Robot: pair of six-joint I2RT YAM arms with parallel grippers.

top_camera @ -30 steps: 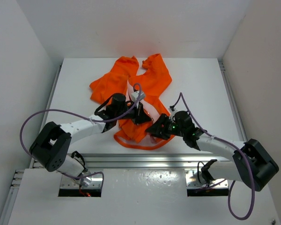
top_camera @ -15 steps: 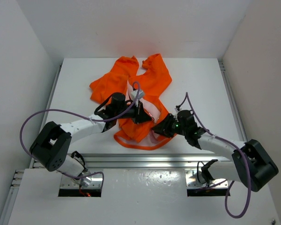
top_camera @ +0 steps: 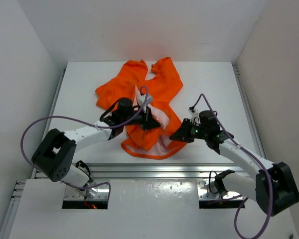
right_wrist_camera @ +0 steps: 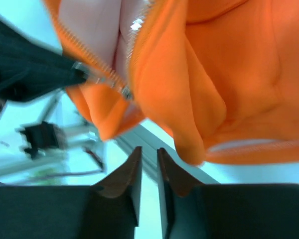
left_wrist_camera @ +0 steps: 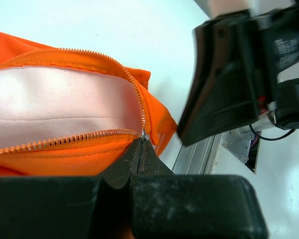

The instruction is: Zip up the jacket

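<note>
The small bright orange fabric jacket (top_camera: 157, 84) with pale pink lining lies mid-way across the white table (top_camera: 214, 89), collar toward 12 o'clock, its front gaping. The left gripper (top_camera: 150, 121) is pressed together, pinching the small metal zipper slider (left_wrist_camera: 144, 134) near the hem. The right gripper (top_camera: 175, 134) has drawn off the hem toward 3 o'clock, jaws narrowed to a slit, nothing between. With the hem unanchored, pulling the slider would likely just drag fabric
</note>
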